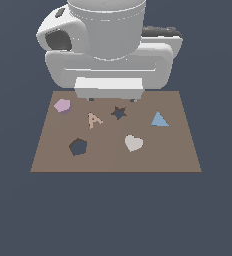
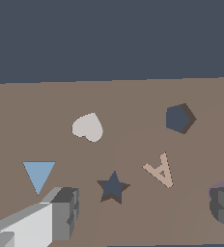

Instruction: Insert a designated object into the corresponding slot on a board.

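My claw is wide open and holds nothing. The pink pentagon block lies on the board, near its corner, well apart from the pentagon slot. I should centre over the block, then descend straight.

The pentagon slot lies open near the board's front edge, bare board around it; the letter A and heart sit nearby.

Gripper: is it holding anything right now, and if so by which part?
Nothing is held. The gripper is open, its fingers apart above the board. The pink pentagon lies untouched on the board's corner.
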